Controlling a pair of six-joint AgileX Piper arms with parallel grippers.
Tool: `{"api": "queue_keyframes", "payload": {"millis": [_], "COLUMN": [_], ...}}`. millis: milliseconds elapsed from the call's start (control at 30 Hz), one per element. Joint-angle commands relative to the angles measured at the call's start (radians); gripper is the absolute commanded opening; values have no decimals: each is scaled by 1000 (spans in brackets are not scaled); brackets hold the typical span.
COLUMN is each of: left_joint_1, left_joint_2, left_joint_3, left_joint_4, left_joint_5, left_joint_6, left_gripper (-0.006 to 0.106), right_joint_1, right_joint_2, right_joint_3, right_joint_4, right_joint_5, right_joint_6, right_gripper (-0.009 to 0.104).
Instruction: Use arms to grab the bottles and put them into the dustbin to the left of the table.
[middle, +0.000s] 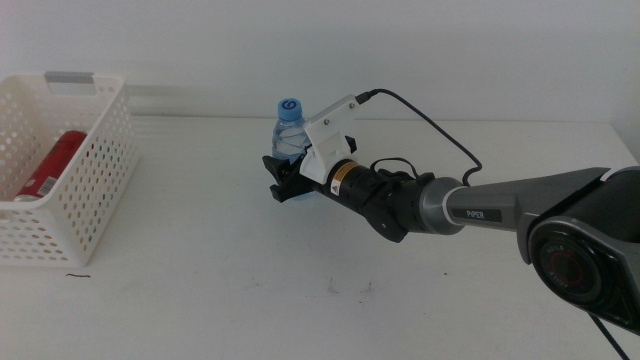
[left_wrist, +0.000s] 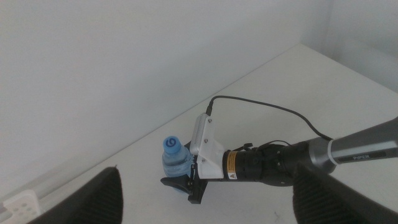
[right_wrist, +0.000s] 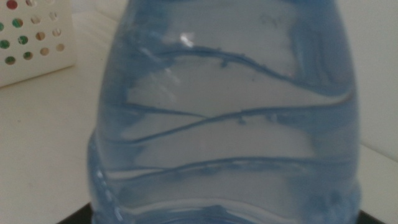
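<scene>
A small clear water bottle (middle: 289, 135) with a blue cap stands upright near the table's middle. My right gripper (middle: 287, 182) comes in from the right and is shut on its lower body, one dark jaw on each side. The right wrist view is filled by the bottle (right_wrist: 224, 124). From above, the left wrist view shows the same bottle (left_wrist: 175, 158) and the right gripper (left_wrist: 186, 186). A red can (middle: 53, 162) lies inside the white dustbin (middle: 100, 170) at the left. My left gripper (left_wrist: 205, 211) hangs open high over the table, holding nothing.
A black cable (middle: 440, 130) loops from the right wrist camera over the white table (middle: 250, 290). A corner of the dustbin (right_wrist: 31, 43) shows beyond the bottle. The table's far edge meets a white wall.
</scene>
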Motion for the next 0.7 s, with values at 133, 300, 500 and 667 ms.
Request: {"api": "queue_keyframes", "payload": {"millis": [133, 300, 500, 667], "left_joint_1": [-6, -6, -6, -6], "left_joint_2": [-5, -5, -5, -5], "left_joint_3": [-3, -3, -3, -3], "left_joint_4": [5, 5, 5, 5], "left_joint_5": [-15, -15, -15, -15], "left_joint_6": [-7, -7, -7, -7], "left_gripper": [94, 94, 94, 94], "right_joint_1": [17, 17, 23, 39], "right_joint_2": [-1, -82, -369, -732], "right_joint_3": [-12, 5, 224, 528], "right_joint_4": [2, -2, -1, 1], "right_joint_5": [2, 212, 359, 420], "right_joint_6": [25, 152, 161, 217], "right_gripper": [59, 92, 91, 91]}}
